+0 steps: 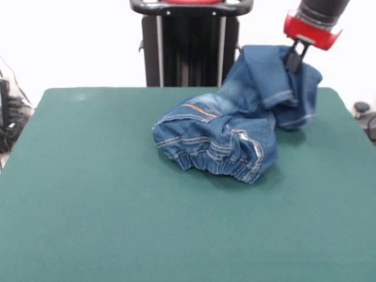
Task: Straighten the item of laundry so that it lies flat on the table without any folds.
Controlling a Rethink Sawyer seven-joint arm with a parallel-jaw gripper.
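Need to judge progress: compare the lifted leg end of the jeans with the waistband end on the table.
The leg end is pinched by the gripper and raised off the table; the waistband end rests on the felt. The leg end hangs draped with its hem cuffs drooping; the waistband end is bunched, its elastic gathered. Both are the same blue denim, and neither lies flat.

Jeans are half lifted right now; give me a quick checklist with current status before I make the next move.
1. Grip: gripper is closed on the raised part of the jeans - ok.
2. Jeans flat: no, bunched in a heap with the waistband folded over at the front - not ok.
3. Lifted part clear of the table: the upper leg hangs from the gripper, the rest lies on the cloth - ok.
4. Room to spread: bare green surface to the left and front of the heap - ok.
5. Layers caught in the grip, one or several - cannot tell.
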